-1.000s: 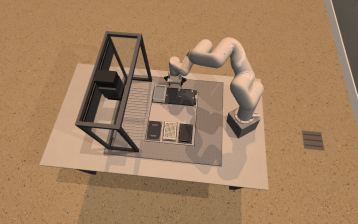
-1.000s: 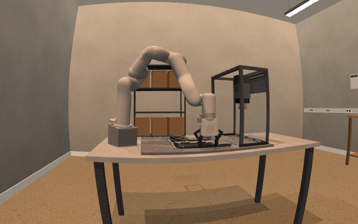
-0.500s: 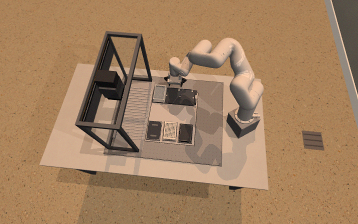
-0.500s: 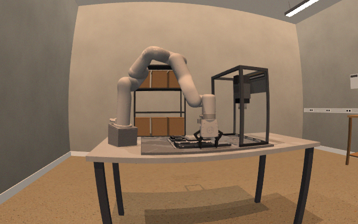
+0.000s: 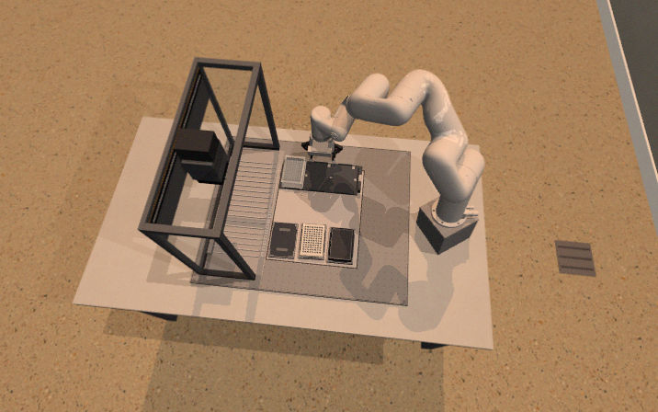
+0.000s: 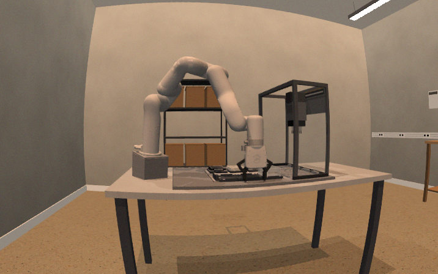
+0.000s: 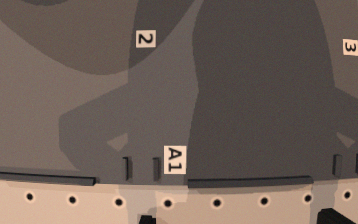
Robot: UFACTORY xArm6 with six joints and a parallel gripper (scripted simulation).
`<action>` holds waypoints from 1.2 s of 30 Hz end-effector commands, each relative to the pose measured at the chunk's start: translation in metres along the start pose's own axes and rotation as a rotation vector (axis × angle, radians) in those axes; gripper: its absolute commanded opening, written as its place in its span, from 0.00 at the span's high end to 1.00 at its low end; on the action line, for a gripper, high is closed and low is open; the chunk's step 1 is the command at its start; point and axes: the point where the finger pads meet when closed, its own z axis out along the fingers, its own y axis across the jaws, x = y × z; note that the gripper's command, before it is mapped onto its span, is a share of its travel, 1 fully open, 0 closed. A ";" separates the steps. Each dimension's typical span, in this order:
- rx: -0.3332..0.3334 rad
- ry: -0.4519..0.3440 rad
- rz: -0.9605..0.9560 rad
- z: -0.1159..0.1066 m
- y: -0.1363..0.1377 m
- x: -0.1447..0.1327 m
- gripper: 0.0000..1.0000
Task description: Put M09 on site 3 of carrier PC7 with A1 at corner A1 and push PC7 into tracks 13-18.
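End effector open; beside carrier's long edge.
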 end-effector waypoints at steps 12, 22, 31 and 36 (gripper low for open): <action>-0.004 -0.002 0.000 -0.002 0.002 0.006 0.00; -0.004 -0.002 0.000 -0.002 0.002 0.010 0.00; -0.004 -0.002 0.000 -0.002 0.002 0.014 0.00; -0.004 -0.002 0.000 -0.002 0.002 0.017 0.00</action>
